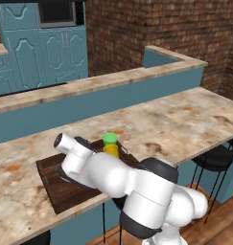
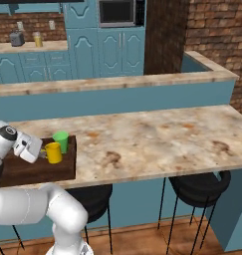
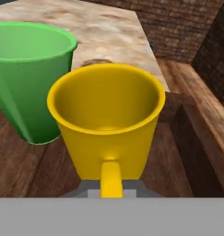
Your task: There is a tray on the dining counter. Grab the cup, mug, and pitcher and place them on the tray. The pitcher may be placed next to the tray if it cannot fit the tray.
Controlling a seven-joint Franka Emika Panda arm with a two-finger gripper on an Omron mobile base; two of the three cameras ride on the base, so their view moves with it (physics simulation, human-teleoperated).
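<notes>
The green cup (image 2: 61, 141) already stands on the tray (image 2: 38, 172), which lies at the near edge of the tabletop (image 2: 157, 134), toward its left end as I face it. The yellow mug (image 2: 54, 152) stands just beside the cup, on the side nearer me, also inside the tray's raised sides. So by my reckoning two of the three things are on the tray, though the mug is not yet let go.

My tool (image 2: 42, 153) is closed on the mug's handle: in the hand view the handle (image 3: 111, 177) points straight at me and runs down between my finger tips, the jaws nearly shut around it. The mug (image 3: 106, 120) sits upright directly ahead of the tool, with the cup (image 3: 28, 78) close beside it. I cannot tell whether the two touch, nor whether the mug's base is fully resting on the wood.

What is left is to release the handle and back away without tipping either one, then fetch the pitcher (image 2: 38, 39), which I judge to be the tall clear vessel on the far kitchen counter (image 2: 23, 48), well apart from the tray.
</notes>
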